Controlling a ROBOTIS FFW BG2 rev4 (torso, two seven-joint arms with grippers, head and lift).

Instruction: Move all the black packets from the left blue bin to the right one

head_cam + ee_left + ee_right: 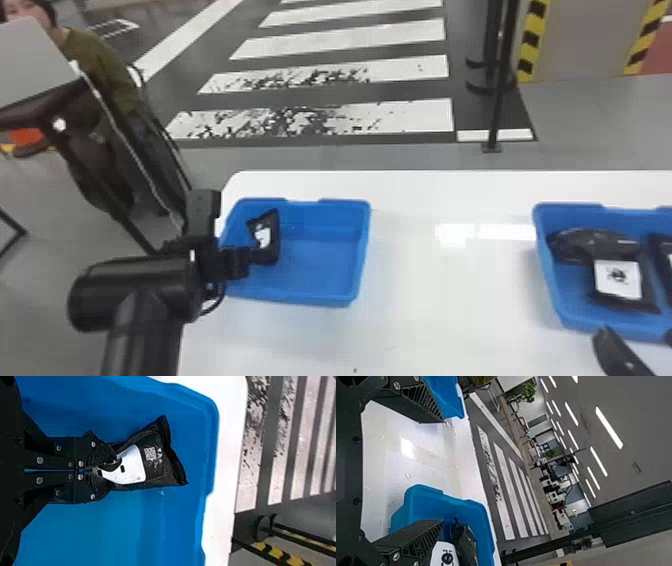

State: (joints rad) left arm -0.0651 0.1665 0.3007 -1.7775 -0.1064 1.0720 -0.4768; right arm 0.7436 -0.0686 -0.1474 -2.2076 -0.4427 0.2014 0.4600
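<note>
- Packet (272, 239) in the left bin (320, 296), near its left wall; we cannot tell whether it touches the floor.
- We see the left gripper (251, 256) reaching over that bin's left side, clenched on the packet. In the left wrist view, its fingers (63, 447) pinch one end, part of the white label (132, 467) shows past their tips, and the crimped end points toward the bin's far wall.
- To the packet's right, we note bare blue floor as far as the right wall: open room there.
- Left bin sits close to the table's (425, 310) left edge, with a strip of white tabletop beyond its far rim.
- Between the bins we have a broad stretch of bare tabletop, well open.
- Right bin (549, 280) holds a labelled packet (645, 287), a glossy black item (590, 242) behind it, and another black packet (658, 250) to the right.
- Right gripper (636, 334) is at the right bin's near rim, fingers spread wide, gripping nothing we can see.
</note>
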